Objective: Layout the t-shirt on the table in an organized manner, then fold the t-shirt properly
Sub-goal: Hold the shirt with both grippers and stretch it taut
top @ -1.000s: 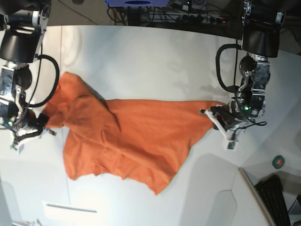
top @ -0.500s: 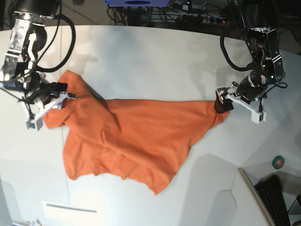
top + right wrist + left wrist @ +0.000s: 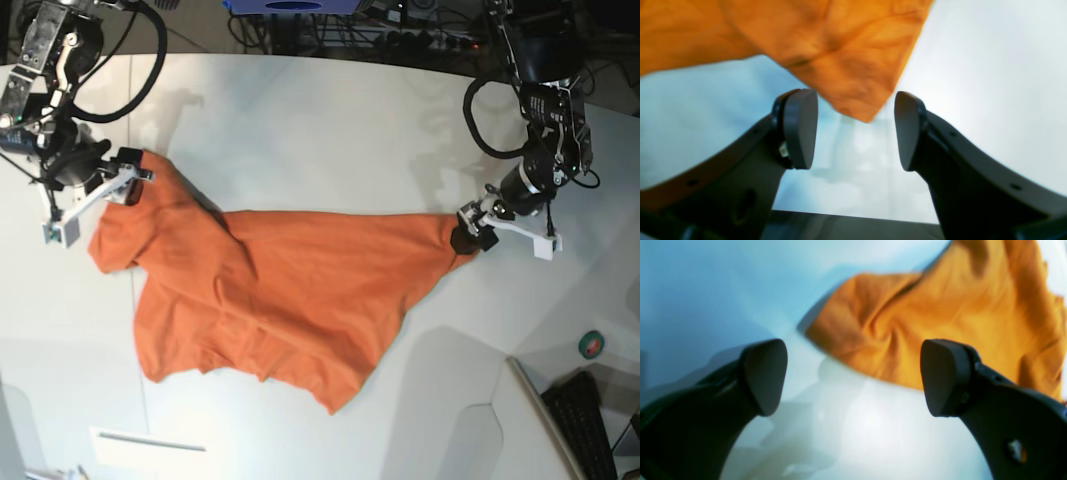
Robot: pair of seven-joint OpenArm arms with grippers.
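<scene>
Shirt (image 3: 270, 300): orange, rumpled, spread mid-table (image 3: 330, 120). My left claw (image 3: 853, 378): spread wide, empty, at the shirt's corner. My right claw (image 3: 855, 130): parted, a cloth tip hanging between the jaws, seemingly untouched.

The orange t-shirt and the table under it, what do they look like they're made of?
The t-shirt looks like soft, matte knit cloth, probably cotton or a blend: it drapes in loose wrinkles and folds, with no shine. The table looks like a hard, smooth white surface, perhaps laminate or painted board: it shows soft glare and faint reflections in the wrist views. The exact material cannot be told.
</scene>
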